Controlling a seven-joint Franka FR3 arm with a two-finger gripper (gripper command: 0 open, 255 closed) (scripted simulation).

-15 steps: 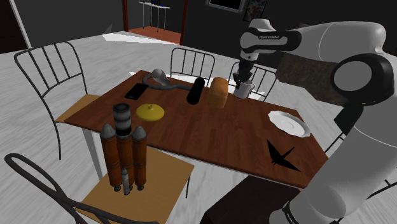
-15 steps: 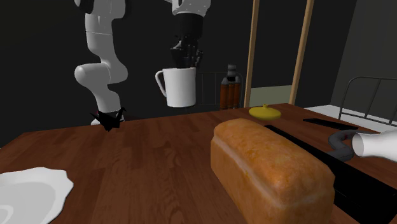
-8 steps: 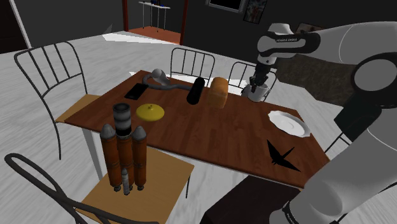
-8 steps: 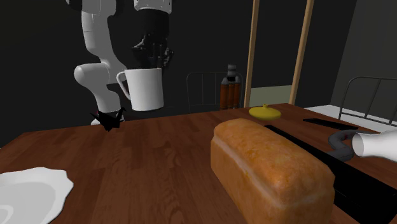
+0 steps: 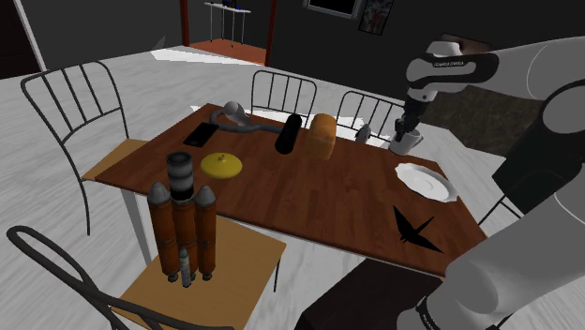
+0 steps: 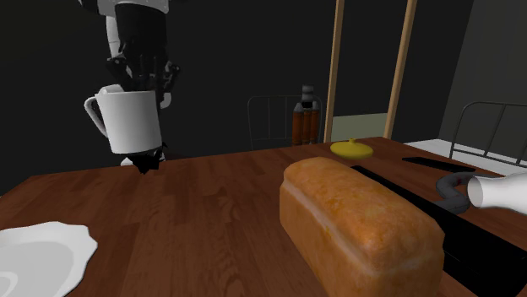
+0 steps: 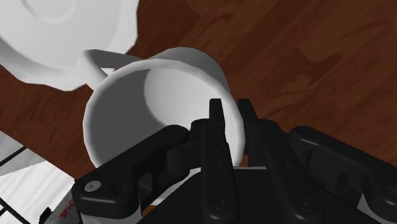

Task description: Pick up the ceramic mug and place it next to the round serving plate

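White against the dark wall, the plain white mug point(image 6: 133, 120) has travelled a fair way since a second ago. In the second exterior view it has slid from the middle of the picture over to that view's left. In the shoulder view it has left the golden-brown loaf of bread point(image 5: 323, 136) behind and gone towards that view's right, and it now hangs near the round white plate with a wavy rim point(image 5: 427, 181). I see it still clear of the brown wooden table point(image 5: 309, 202), upright, with its handle towards the second exterior view's left. The black two-finger gripper point(image 7: 230, 114) has kept its narrow clasp on the mug's wall throughout, one finger point(image 7: 216, 127) inside the rim and the other outside.

From the wrist view the mug shows me a plain white inside, wall and bottom alike. The plate, lying just beyond the handle, shows a bare white face.

Some things are harder for me to make out. The plate is cut by the picture's edge in both the wrist view and the second exterior view. In the second exterior view the mug stands in front of the black folded-paper bird point(image 6: 150, 159) and hides its upper part. In the shoulder view the gripper covers the mug's top, so I cannot tell the rim or the handle there
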